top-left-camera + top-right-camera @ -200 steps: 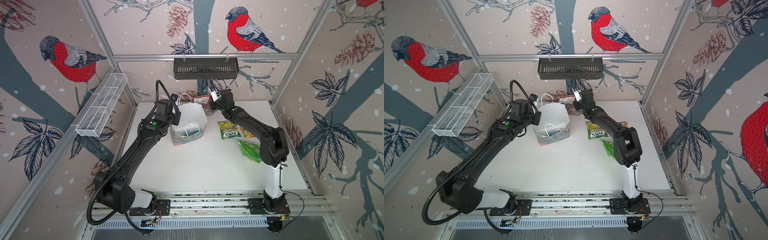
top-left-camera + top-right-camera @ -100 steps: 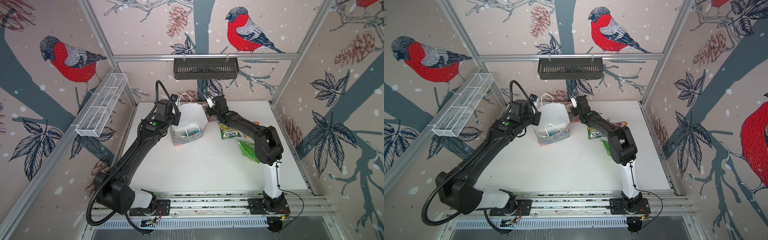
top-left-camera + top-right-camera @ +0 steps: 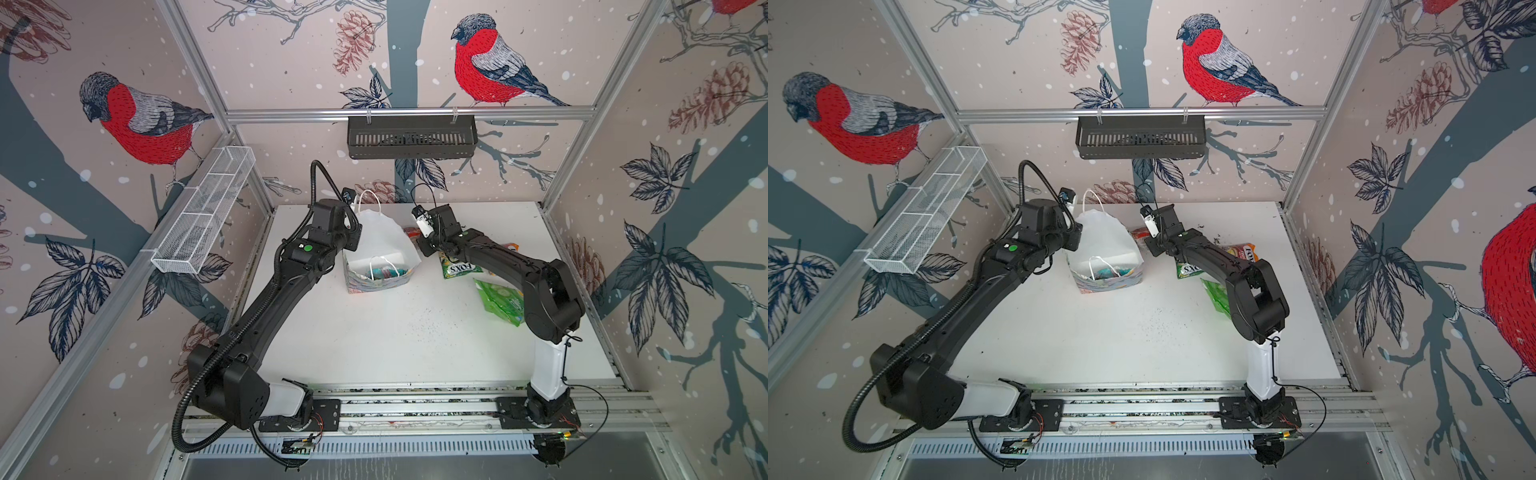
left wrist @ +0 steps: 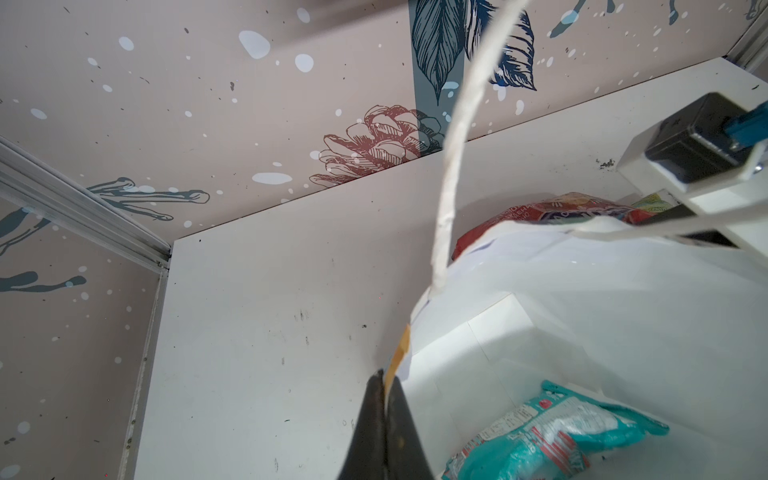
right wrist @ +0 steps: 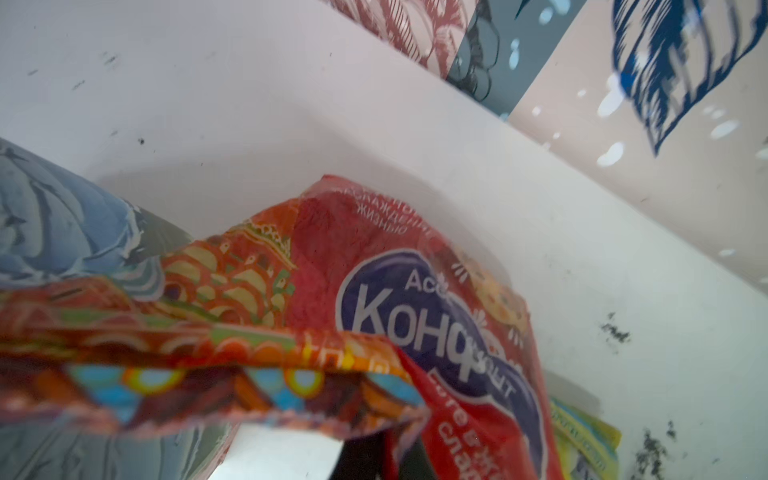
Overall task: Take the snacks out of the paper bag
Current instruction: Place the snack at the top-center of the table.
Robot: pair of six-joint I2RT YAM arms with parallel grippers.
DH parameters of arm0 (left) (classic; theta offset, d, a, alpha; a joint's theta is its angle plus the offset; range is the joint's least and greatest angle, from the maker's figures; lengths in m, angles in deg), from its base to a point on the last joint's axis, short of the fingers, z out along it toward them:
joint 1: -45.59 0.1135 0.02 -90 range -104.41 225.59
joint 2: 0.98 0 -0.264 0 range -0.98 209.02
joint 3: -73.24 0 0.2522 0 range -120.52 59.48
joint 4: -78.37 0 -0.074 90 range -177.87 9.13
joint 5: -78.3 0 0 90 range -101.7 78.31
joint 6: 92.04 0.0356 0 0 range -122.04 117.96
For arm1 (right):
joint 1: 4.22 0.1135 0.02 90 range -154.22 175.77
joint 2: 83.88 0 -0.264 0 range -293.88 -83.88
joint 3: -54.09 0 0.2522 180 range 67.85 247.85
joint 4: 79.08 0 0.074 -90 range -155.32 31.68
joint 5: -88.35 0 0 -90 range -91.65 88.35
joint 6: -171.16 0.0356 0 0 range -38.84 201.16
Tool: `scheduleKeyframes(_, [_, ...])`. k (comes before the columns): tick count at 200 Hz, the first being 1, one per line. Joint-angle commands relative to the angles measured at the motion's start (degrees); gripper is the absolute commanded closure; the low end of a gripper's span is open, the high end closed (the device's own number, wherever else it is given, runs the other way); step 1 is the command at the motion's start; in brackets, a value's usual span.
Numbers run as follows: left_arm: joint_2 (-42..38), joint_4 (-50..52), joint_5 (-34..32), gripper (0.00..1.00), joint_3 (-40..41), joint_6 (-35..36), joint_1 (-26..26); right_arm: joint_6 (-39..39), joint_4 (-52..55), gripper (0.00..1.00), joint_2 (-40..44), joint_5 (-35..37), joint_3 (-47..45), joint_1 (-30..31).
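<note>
The paper bag stands open at the back of the table. My left gripper is shut on the bag's left rim. A teal snack packet lies inside the bag. The red packet rests on the table behind the bag's right side. Its folded edge sits between the fingers of my right gripper, which the packet mostly hides. On the table to the right lie the green-yellow FOX'S packet, the orange FOX'S packet and the bright green packet, partly under my right arm.
A black slotted tray hangs on the back rail. A white wire basket hangs on the left rail. One white cord handle stands up from the bag near my left wrist. Walls close in the white table on three sides.
My right gripper has come down and toward the front, bringing the red packet onto the table behind the bag. My left arm has stayed in place on the bag's rim.
</note>
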Motion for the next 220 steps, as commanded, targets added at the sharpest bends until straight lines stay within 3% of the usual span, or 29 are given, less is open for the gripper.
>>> scheduleKeyframes(1, [-0.2,-1.4,0.7,1.0,-0.1,0.6,0.2,1.6,8.6,0.86,-0.5,-4.8,0.6,-0.2])
scheduleKeyframes(29, [-0.1,-1.6,0.9,1.0,-0.1,0.6,0.2,1.7,11.2,0.86,-2.0,-8.9,1.9,-1.2])
scheduleKeyframes(64, [-0.2,-1.5,0.8,1.0,-0.1,0.6,0.2,1.8,12.0,0.75,-4.1,-12.3,3.8,-1.7])
scheduleKeyframes(102, [-0.1,-1.5,1.2,1.0,-0.2,0.5,0.2,1.9,11.5,0.46,-3.4,-18.7,4.3,-2.9])
scheduleKeyframes(164, [1.6,0.9,0.3,1.0,-1.9,-0.2,0.2,8.6,1.7,0.36,5.5,-34.7,-0.5,-9.5])
scheduleKeyframes(186, [2.1,3.7,-2.1,1.0,-3.4,-1.0,0.2,12.9,0.3,0.36,4.4,-29.6,0.3,-11.2])
scheduleKeyframes(202, [1.1,4.2,-1.8,1.0,-3.5,-1.4,0.1,15.1,4.8,0.36,0.6,-22.7,4.6,-12.5])
scheduleKeyframes(220, [-0.1,4.5,-1.8,1.0,-3.3,-1.5,0.2,16.4,9.9,0.38,-4.4,-20.0,9.8,-13.9])
